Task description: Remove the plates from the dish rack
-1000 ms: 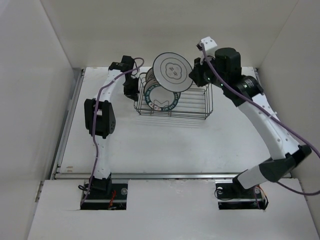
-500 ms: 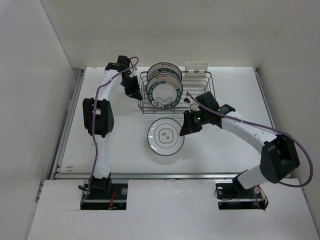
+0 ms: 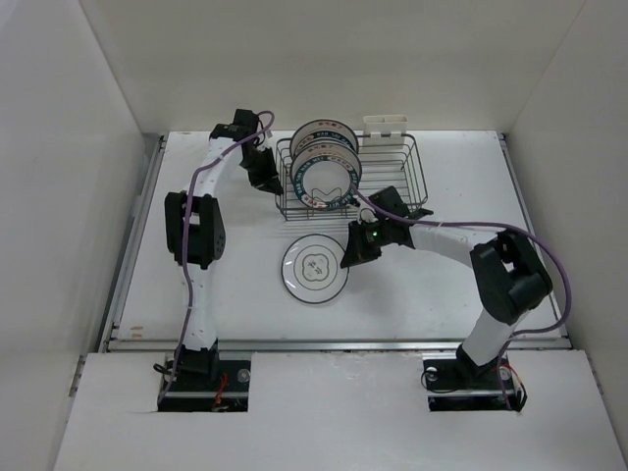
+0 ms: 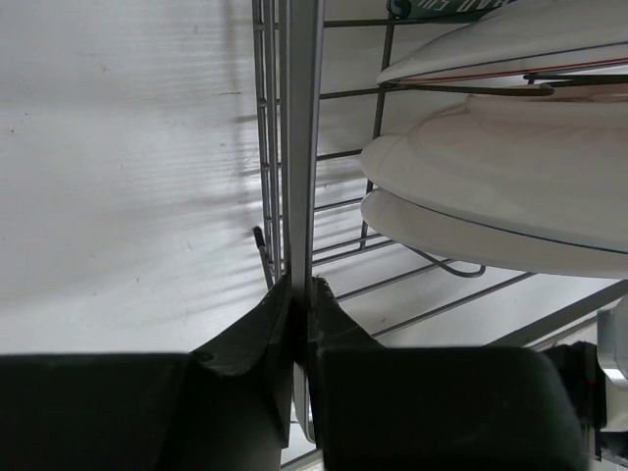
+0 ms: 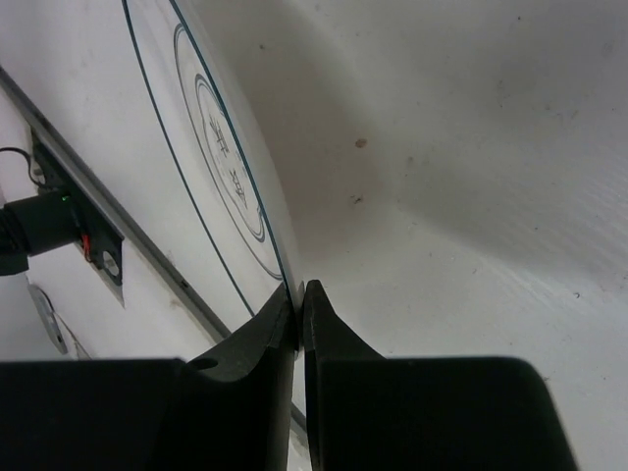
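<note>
Top view: the dish rack (image 3: 388, 186) stands at the far middle of the table (image 3: 412, 294). The plates (image 3: 324, 169) are upright in its left part, and its right part is free. The line-drawing plate (image 3: 314, 270) is face up just in front of the rack, apart from it, with bare table to its sides and in front.

Left wrist view: the left gripper (image 4: 299, 294) is clamped on the rack's rim wire.

Right wrist view: the right gripper (image 5: 299, 294) pinches the line-drawing plate's edge.
</note>
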Controlling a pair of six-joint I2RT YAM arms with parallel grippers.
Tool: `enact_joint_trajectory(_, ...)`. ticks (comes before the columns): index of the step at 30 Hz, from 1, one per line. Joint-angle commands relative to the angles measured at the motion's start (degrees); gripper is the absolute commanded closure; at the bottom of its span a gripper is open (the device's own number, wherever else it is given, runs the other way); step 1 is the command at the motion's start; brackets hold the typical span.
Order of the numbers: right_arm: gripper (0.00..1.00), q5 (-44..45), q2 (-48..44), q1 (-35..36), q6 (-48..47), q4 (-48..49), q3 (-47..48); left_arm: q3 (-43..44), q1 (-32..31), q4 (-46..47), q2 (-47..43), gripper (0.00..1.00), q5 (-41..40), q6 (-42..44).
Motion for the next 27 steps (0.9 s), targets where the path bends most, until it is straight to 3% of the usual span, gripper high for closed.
enact_joint_trajectory(1,0.97,-1.7,0.9,0.3,-0.3,5.6,0.5,0.0,0.9,3.7,-2.4,1.0,-2.9,-1.5)
enact_joint_trajectory(6,0.88,-1.7,3.2,0.3,-0.3,5.6,0.0,0.6,0.9,3.2,-3.6,1.0,-4.8,0.6)
enact_joint_trajectory(9,0.74,-0.6,3.7,0.3,-0.9,4.9,0.0,1.1,0.9,3.2,-4.1,0.97,-6.9,3.1)
enact_joint_trajectory(17,0.51,1.3,0.5,0.3,-1.4,2.7,0.0,1.2,0.4,4.9,-11.7,0.47,-12.2,13.7)
enact_joint_trajectory(19,0.39,1.8,-0.8,0.3,-2.0,1.0,0.0,1.2,-0.1,5.6,-14.3,0.38,-12.8,16.6)
enact_joint_trajectory(20,0.23,2.7,-2.9,0.3,-2.0,-1.1,0.6,1.2,-0.8,6.1,-15.1,0.32,-12.8,20.0)
enact_joint_trajectory(21,0.0,3.5,-4.1,0.3,-2.8,-2.6,1.4,1.2,-1.4,6.1,-16.0,0.3,-13.5,22.0)
enact_joint_trajectory(27,0.0,10.3,-14.1,-0.3,-4.4,-13.1,9.6,4.2,-7.3,4.5,-16.5,0.31,-5.4,36.8)
